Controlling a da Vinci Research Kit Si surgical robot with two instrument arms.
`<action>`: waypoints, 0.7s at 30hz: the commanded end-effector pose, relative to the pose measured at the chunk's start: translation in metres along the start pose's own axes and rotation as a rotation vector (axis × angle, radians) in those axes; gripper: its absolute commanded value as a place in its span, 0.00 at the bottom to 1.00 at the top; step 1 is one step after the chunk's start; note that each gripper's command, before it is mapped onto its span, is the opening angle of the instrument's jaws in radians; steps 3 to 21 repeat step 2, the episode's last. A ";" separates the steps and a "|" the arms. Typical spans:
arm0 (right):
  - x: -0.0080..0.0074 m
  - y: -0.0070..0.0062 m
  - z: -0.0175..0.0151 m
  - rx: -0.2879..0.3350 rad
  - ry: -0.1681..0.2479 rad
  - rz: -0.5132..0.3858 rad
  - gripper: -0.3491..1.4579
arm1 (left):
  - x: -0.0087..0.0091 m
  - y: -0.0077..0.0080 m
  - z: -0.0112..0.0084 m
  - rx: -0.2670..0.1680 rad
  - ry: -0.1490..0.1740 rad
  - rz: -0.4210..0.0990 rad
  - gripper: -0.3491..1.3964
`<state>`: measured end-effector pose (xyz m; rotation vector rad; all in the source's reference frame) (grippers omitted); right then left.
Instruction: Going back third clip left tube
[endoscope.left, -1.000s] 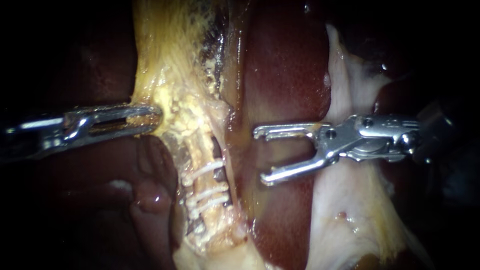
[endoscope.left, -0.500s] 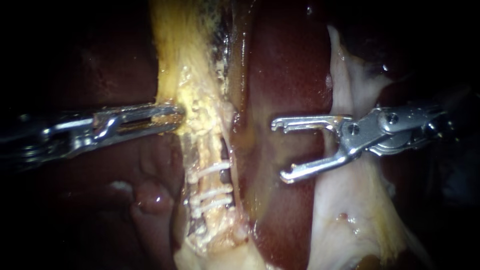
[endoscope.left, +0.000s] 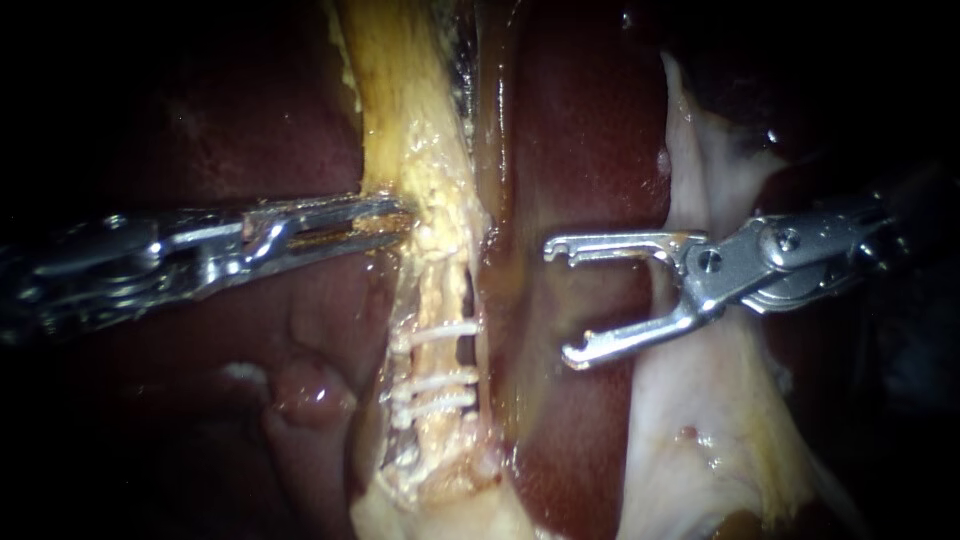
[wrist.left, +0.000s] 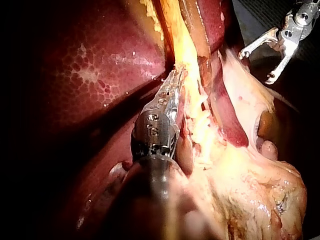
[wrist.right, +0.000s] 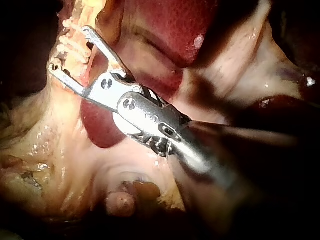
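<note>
The left tool pinches the edge of the yellow tissue between its jaws, just above the clips. The left tube runs down from there, crossed by 3 clips. The right tool hangs over the liver, jaws spread and empty, apart from the clips.

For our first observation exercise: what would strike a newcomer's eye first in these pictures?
The right instrument, jaws wide open, hovers over the dark red liver at centre right. Left of it, three white clips cross a pale tube, and above them the left instrument grips yellowish tissue.
</note>
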<state>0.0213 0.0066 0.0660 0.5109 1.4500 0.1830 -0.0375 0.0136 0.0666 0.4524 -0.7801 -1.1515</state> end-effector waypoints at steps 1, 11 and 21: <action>0.0000 0.0001 -0.0001 0.000 0.000 0.000 0.52 | 0.0000 0.0000 -0.0001 0.000 -0.001 0.001 0.00; 0.0001 0.0001 -0.0001 0.000 0.000 0.001 0.52 | 0.0000 0.0000 -0.0001 0.000 -0.001 0.001 0.00; 0.0001 0.0001 -0.0001 0.000 0.000 0.001 0.52 | 0.0000 0.0000 -0.0001 0.000 -0.001 0.001 0.00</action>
